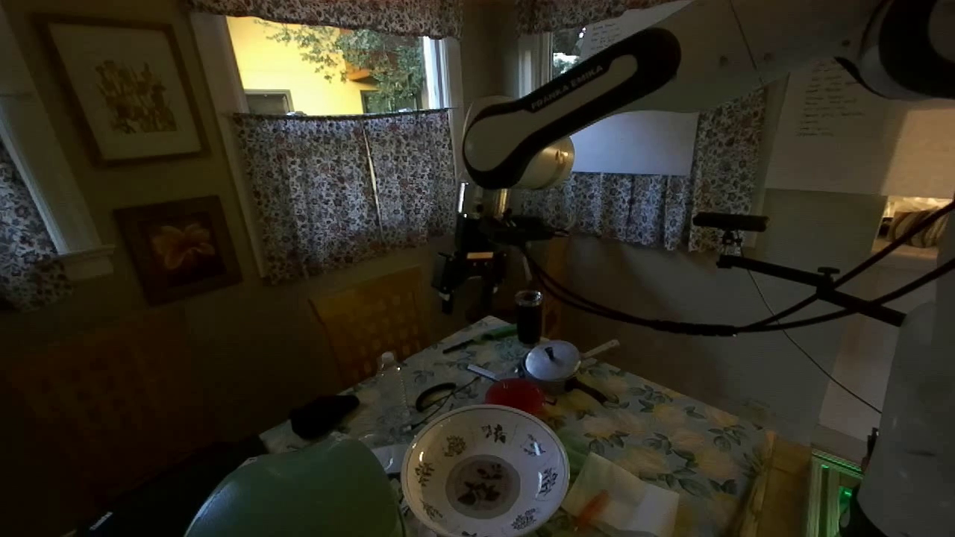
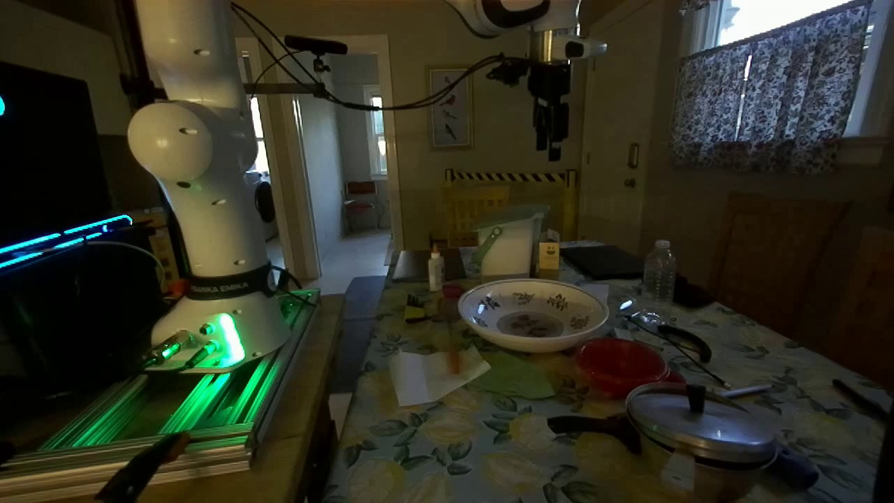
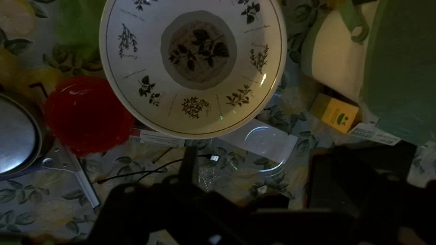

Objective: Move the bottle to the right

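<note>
1 upright bottle (image 2: 658, 279), gripper (image 2: 549, 149) above table (image 2: 482, 464)

A clear, ribbed plastic bottle (image 2: 659, 281) with a narrow neck stands upright on the worktop (image 2: 489, 450); in an exterior view it is near the right-hand edge, toward the far right corner.

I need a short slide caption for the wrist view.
Seen past the open gripper: a large herb-patterned bowl beside a red bowl, the clear bottle partly hidden.
</note>
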`<state>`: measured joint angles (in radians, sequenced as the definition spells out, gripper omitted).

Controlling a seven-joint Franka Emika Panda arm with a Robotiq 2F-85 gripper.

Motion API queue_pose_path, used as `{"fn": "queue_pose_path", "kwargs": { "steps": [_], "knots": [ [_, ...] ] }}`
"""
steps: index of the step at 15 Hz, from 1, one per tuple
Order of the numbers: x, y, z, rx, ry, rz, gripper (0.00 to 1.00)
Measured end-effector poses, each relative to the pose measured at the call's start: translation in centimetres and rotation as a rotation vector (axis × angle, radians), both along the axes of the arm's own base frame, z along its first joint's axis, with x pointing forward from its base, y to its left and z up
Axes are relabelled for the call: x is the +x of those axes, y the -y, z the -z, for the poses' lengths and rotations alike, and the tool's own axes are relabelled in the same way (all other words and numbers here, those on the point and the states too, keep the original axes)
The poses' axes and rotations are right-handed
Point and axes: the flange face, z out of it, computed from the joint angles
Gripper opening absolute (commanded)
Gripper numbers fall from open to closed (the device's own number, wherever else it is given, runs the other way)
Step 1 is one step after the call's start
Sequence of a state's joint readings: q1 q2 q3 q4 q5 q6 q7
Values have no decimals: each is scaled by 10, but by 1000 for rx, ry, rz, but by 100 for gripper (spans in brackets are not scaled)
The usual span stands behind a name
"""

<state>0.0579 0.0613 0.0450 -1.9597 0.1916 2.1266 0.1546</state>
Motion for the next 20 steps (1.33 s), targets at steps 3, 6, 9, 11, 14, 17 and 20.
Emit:
{"fn": "queue_pose_path", "kwargs": {
  "steps": [3,6,9,11,14,17,20],
  "knots": [
    [21,5,11,-67,-6,22,100],
    [45,3,21,-137,0,34,100],
    [69,-8,32,-207,11,35,100],
    [82,-19,40,-228,11,35,100],
    [85,-22,43,-228,8,32,100],
    [85,-19,42,-229,11,36,100],
    [85,-19,41,-229,11,36,100]
  ]
}}
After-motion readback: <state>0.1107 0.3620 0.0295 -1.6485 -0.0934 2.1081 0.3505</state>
